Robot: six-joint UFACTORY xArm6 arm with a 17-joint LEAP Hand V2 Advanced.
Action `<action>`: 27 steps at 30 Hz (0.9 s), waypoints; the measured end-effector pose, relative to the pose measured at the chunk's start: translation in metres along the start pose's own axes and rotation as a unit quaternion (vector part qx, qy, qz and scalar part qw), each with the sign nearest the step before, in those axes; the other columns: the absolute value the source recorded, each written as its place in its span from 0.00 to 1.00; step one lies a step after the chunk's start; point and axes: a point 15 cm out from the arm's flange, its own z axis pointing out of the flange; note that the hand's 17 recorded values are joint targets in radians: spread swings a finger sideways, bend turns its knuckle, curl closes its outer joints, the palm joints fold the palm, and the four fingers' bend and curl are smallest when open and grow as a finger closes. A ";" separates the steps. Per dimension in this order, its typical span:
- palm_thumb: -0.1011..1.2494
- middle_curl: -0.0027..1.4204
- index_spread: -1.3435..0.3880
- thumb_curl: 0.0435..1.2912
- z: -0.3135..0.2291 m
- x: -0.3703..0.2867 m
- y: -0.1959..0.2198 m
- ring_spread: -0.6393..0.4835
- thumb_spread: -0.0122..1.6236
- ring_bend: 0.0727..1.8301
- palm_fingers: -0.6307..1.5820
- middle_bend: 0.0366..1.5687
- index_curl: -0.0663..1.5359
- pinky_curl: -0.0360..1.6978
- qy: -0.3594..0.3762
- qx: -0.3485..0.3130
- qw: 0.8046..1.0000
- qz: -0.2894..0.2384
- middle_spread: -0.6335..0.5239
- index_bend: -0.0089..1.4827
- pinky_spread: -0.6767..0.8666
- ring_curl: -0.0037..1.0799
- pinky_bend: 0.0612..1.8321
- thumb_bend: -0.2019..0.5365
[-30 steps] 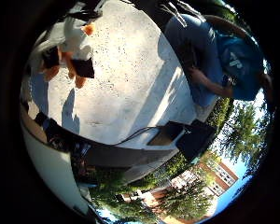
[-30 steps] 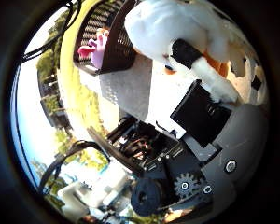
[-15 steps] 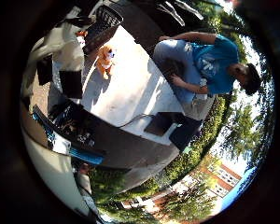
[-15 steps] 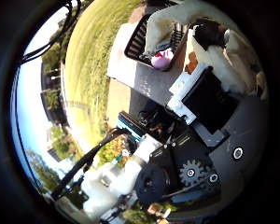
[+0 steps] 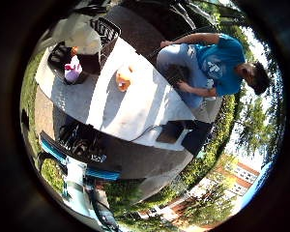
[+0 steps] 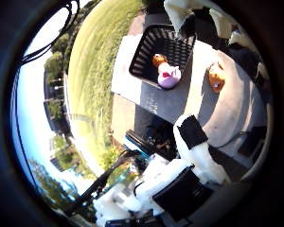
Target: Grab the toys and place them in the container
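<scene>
My hand (image 6: 195, 142) is high above the grey table (image 5: 130, 113). Its fingers hold nothing, and the black mesh basket (image 6: 146, 52) stands at the table's end. A pink toy (image 6: 169, 75) and a small orange toy (image 6: 158, 60) lie inside the basket. Another orange toy (image 5: 123, 79) stands on the table a short way from the basket. One white finger with a black pad reaches across the thumb side view, over the table's edge.
A person in a blue shirt (image 5: 217, 60) sits at the far side of the table, hands near its edge. The arm's base (image 5: 82, 145) stands at the near side. Grass (image 6: 92, 61) and a paved strip lie beyond the basket end.
The hand has risen well away from the table with nothing in it. The basket and its toys now show more fully under the hand.
</scene>
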 end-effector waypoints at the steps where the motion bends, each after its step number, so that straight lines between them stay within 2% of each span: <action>1: 0.52 0.39 0.54 0.36 0.009 0.010 -0.007 0.79 0.76 0.41 0.21 0.23 0.55 0.32 -0.003 -0.002 1.000 0.010 0.60 0.12 0.70 0.41 0.55 0.23; 5: 0.51 0.33 0.65 0.33 0.054 0.046 -0.033 0.83 0.76 0.32 0.23 0.15 0.47 0.28 -0.008 0.001 0.999 0.045 0.67 0.09 0.72 0.34 0.47 0.24; 9: 0.50 0.30 0.70 0.32 0.107 0.081 -0.065 0.85 0.75 0.28 0.25 0.11 0.39 0.25 -0.004 0.025 0.997 0.078 0.70 0.08 0.74 0.31 0.44 0.24; 15: 0.49 0.27 0.72 0.30 0.168 0.111 -0.105 0.86 0.74 0.26 0.27 0.09 0.32 0.22 0.008 0.066 0.991 0.114 0.71 0.09 0.75 0.30 0.41 0.23; 21: 0.47 0.26 0.68 0.28 0.228 0.128 -0.131 0.87 0.72 0.26 0.29 0.10 0.27 0.21 0.014 0.093 0.985 0.141 0.72 0.10 0.76 0.29 0.41 0.23; 27: 0.45 0.25 0.71 0.26 0.273 0.131 -0.152 0.88 0.71 0.26 0.31 0.10 0.23 0.20 0.020 0.118 0.980 0.159 0.73 0.09 0.77 0.29 0.42 0.23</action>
